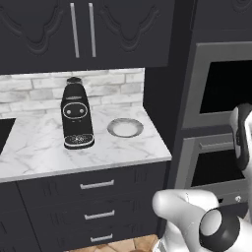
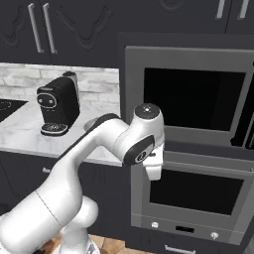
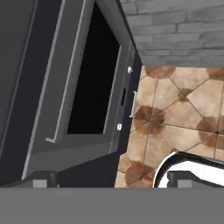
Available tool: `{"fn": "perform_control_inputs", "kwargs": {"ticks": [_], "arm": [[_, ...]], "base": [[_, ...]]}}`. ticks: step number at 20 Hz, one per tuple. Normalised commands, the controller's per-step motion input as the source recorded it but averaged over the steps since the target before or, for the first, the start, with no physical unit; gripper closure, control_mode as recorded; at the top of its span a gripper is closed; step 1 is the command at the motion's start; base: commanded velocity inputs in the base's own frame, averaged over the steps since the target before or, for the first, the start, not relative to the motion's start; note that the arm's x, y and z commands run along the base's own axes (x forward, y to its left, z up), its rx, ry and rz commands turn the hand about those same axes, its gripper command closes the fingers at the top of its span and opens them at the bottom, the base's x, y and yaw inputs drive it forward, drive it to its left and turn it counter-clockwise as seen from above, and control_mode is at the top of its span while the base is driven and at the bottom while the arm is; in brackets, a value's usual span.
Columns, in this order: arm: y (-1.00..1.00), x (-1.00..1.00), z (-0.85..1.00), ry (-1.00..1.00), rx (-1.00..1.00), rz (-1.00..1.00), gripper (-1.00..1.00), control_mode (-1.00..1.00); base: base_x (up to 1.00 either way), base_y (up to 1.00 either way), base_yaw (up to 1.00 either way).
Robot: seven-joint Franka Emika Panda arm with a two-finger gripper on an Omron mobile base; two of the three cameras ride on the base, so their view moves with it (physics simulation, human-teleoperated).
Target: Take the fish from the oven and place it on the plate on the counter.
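Note:
The oven is a dark grey wall unit to the right of the counter, and its doors look shut, their windows black. The fish is hidden. The plate lies on the counter near its right end, beside the coffee machine, with nothing on it. My gripper hangs pointing down in front of the oven, level with the handle bar of the lower door. In the hand view the gripper is open with nothing between its fingertips, looking down the oven front to the floor.
A black coffee machine stands on the counter left of the plate. Dark drawers with silver handles sit below, dark wall cabinets above. A brown tiled floor runs in front of the oven. A black hob edge shows at far left.

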Motion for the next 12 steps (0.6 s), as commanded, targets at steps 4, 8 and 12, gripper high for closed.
{"fn": "perform_control_inputs", "kwargs": {"ticks": [4,8,12], "arm": [[-0.87,0.05,-0.39,0.00,0.23,-0.18,-1.00,-1.00],[-0.89,0.36,-0.46,-0.01,0.20,-0.09,-1.00,-1.00],[-0.61,0.49,-0.36,-0.07,0.12,0.00,-1.00,-1.00]], "base": [[0.00,0.00,0.00],[0.00,0.00,0.00],[0.00,0.00,0.00]]}}
